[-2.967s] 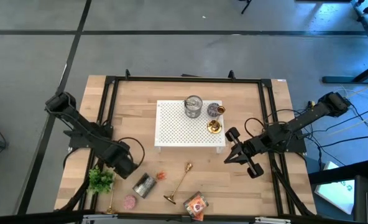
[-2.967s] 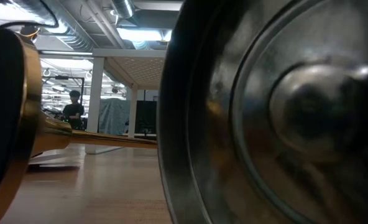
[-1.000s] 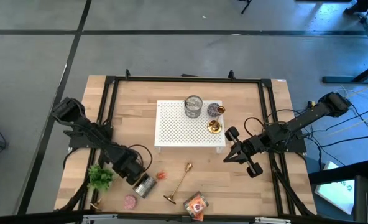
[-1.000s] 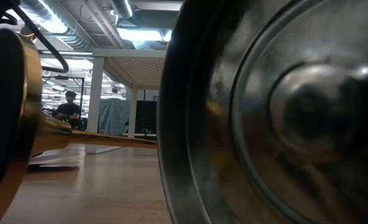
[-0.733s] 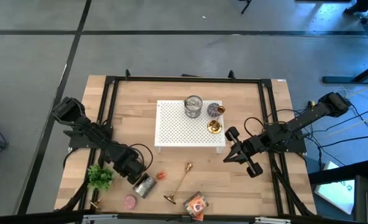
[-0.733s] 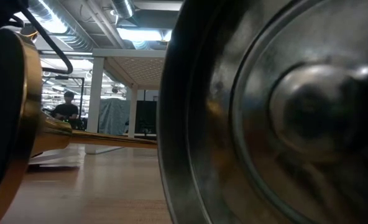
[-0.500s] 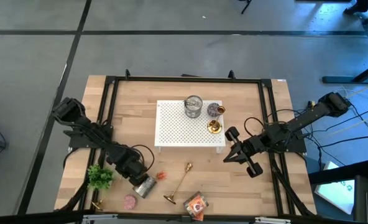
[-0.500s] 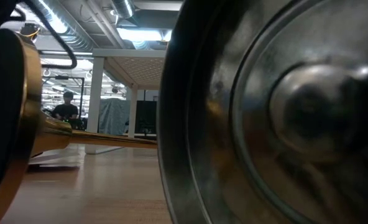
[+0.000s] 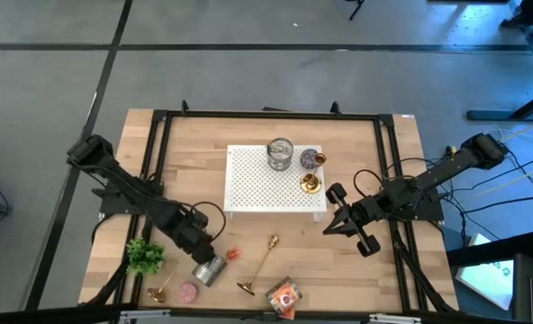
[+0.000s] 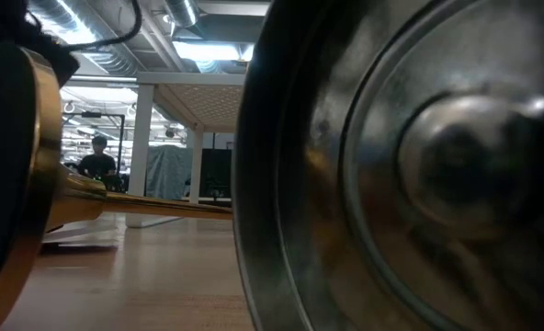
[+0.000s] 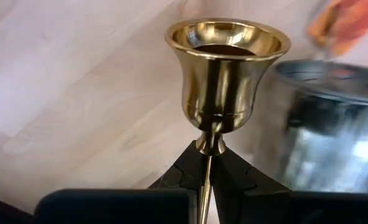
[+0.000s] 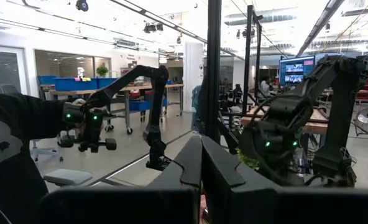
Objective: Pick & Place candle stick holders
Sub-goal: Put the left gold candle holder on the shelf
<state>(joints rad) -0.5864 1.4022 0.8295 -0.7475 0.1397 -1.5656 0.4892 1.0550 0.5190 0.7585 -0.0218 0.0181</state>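
Okay, quick pass.
- Left gripper: my fingers are clamped together on the thin stem of a candle stick holder. Its gold cup sits just past my fingertips.
- Left gripper place: front-left part of the table, just beside the silver tin.
- Held holder: the cup is close to the tin's rim, over bare wood.
- Gold stick by the plant: a slim gold piece shows between the plant and the pink candle. It is the one I hold.
- Second holder: lies on its side on the table, in front of the white perforated stand, apart from both my grippers.
- Third holder: short, upright on the stand's right side, near a glass jar.
- Right gripper: fingers together, nothing in them, waiting just right of the stand.
- Orange packet: at the front edge, near the lying holder's base.
- Low view: blocked by the tin and a gold base up close. A person shows far back.
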